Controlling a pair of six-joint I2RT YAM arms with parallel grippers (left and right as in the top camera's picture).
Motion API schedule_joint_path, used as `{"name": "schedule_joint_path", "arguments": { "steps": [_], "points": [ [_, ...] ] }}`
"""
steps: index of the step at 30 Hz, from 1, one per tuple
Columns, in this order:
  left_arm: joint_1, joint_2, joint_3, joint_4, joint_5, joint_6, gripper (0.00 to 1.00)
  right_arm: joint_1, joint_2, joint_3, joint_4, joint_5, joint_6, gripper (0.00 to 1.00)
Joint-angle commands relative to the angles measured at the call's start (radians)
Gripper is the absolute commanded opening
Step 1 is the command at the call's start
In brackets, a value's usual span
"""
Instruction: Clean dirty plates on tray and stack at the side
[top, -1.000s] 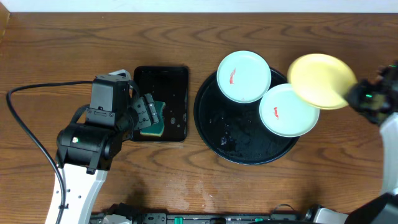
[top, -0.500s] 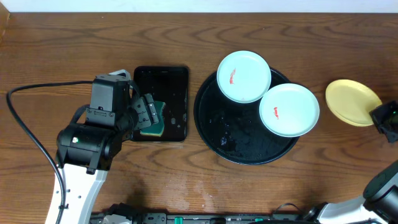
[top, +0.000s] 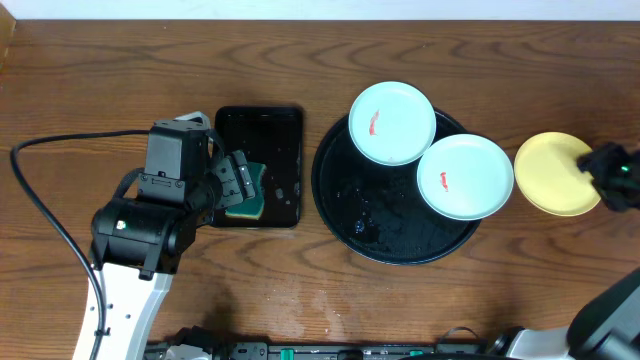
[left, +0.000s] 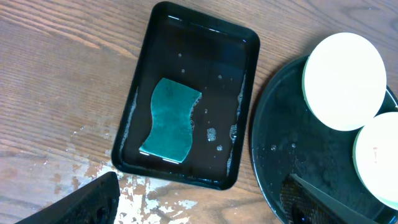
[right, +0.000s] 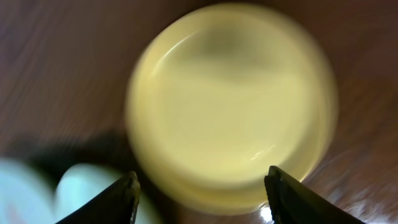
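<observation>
Wooden table (top: 120, 60), brown, strong grain, slight sheen. Pale strip (top: 420, 8) beyond its far edge, nature unclear. Whitish speckles (left: 140, 198) on wood just beside left gripper's fingers (left: 87, 202).

The right wrist view is all blurry. The pale yellow round plate (right: 230, 106) looks smeared, with a soft rim. The pale mint-green round plates (right: 81, 193) are fuzzy blobs, cut off at the bottom left corner. Only the tips of the right arm's black fingers (right: 118, 205) poke in. From above, the right arm (top: 615, 175) covers that yellow plate's right rim and runs off the edge. The left arm's fingers (top: 240, 175) hide part of the wavy green sponge (top: 250, 205). In the left wrist view, the large round glossy black tray (left: 280, 155) runs off the right and bottom edges.
</observation>
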Motion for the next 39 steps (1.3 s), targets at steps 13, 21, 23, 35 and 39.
{"name": "schedule_joint_path", "arguments": {
  "steps": [13, 21, 23, 35, 39],
  "points": [
    [0.004, 0.000, 0.024, -0.002, 0.001, 0.006, 0.83, 0.464, 0.002, -0.177, -0.002, 0.473, 0.000, 0.39],
    [0.004, 0.000, 0.024, -0.002, 0.001, 0.006, 0.83, 0.466, 0.028, -0.229, 0.056, 0.495, 0.008, 0.02],
    [0.004, 0.000, 0.024, -0.002, 0.001, 0.006, 0.83, 0.467, 0.018, -0.229, 0.055, 0.493, -0.002, 0.01],
    [0.004, 0.000, 0.024, -0.002, 0.001, 0.006, 0.83, 0.470, -0.247, -0.230, -0.076, 0.044, -0.167, 0.01],
    [0.004, 0.000, 0.024, -0.002, 0.001, 0.006, 0.83, 0.514, -0.268, -0.234, -0.106, -0.067, -0.172, 0.01]
  ]
}}
